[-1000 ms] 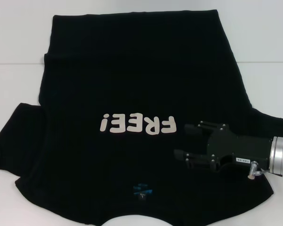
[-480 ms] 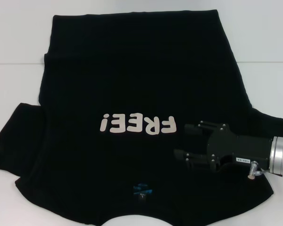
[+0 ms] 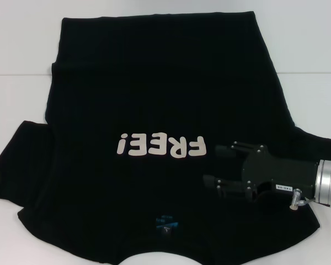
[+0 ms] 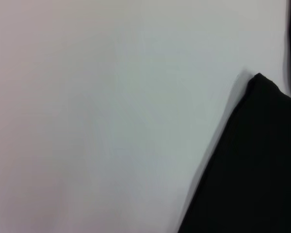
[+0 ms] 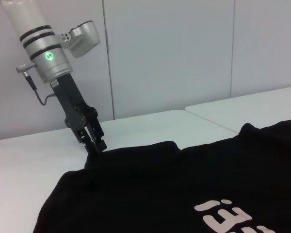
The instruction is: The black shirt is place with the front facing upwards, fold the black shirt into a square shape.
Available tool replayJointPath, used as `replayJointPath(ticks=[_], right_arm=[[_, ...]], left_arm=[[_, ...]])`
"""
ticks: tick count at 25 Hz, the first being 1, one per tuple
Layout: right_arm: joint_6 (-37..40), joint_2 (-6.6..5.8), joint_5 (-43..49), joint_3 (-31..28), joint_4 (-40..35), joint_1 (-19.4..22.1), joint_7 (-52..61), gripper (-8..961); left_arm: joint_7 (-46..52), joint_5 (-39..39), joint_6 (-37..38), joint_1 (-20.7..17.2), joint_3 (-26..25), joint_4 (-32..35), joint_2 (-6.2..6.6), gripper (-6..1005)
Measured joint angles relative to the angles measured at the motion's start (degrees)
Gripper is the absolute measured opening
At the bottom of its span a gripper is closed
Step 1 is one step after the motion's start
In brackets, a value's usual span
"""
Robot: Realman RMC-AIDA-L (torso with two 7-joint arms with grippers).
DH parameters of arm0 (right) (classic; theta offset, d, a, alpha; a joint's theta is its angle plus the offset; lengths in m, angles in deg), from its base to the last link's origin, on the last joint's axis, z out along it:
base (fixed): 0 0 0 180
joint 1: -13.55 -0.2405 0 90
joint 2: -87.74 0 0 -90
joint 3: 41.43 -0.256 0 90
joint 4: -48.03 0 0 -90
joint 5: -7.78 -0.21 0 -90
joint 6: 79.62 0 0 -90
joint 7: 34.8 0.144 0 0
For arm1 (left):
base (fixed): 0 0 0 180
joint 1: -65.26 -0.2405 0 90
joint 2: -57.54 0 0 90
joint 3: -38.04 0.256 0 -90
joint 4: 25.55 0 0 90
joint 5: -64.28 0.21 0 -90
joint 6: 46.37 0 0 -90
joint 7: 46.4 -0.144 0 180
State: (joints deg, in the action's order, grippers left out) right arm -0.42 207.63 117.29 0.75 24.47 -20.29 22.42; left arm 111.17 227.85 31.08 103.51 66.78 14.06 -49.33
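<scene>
While the shirt (image 3: 154, 110) lies spread front-up on the white table (image 3: 22, 49), neither gripper has lifted any of it. Its cream "FREE!" lettering (image 3: 160, 146) reads upside down from the head view, and the blue neck label (image 3: 166, 225) sits at the near edge, so the collar is toward the robot and the hem is at the far side. One sleeve extends to the robot's left, the other to its right, both flat on the table.

The right gripper (image 3: 223, 165) hangs low over the cloth just beside the lettering on the robot's right, pointing toward the left. Its two fingers are apart, with nothing between them.

The left gripper (image 5: 96, 144) stands at the outer edge of the left sleeve, angled downward, its tips at the cloth's edge. Whether its fingers are apart or clamped on the fabric cannot be told. In the head view only a sliver of it shows at the left border. The left wrist view shows a sleeve corner against bare table.
</scene>
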Motion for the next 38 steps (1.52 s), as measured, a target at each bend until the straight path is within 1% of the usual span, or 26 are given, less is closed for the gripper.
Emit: replayJointPath(ticks=[9, 12, 22, 25, 31, 38], right_arm=[[0.0, 0.0, -0.09, 0.0, 0.0, 0.01, -0.05, 807], [0.0, 0.0, -0.09, 0.0, 0.0, 0.01, -0.07, 807], [0.0, 0.0, -0.09, 0.0, 0.0, 0.01, -0.09, 807], [-0.01, 0.0, -0.13, 0.0, 0.0, 0.01, -0.09, 806], [0.02, 0.0, -0.58, 0.0, 0.0, 0.04, -0.09, 806], [0.06, 0.0, -0.65, 0.0, 0.0, 0.11, -0.09, 806]], left_arm=[[0.79, 0.06, 0.63, 0.02, -0.18, -0.19, 0.11, 460], [0.85, 0.08, 0.68, 0.35, -0.16, -0.24, -0.16, 459], [0.88, 0.09, 0.04, 0.51, 0.64, -0.33, -0.32, 455], [1.06, 0.08, 0.0, 0.42, 1.75, -0.19, -0.34, 445], [1.15, 0.08, -0.02, 0.48, 2.23, -0.05, -0.05, 416], [1.21, 0.08, -0.02, 0.55, 2.63, -0.06, -0.01, 381]])
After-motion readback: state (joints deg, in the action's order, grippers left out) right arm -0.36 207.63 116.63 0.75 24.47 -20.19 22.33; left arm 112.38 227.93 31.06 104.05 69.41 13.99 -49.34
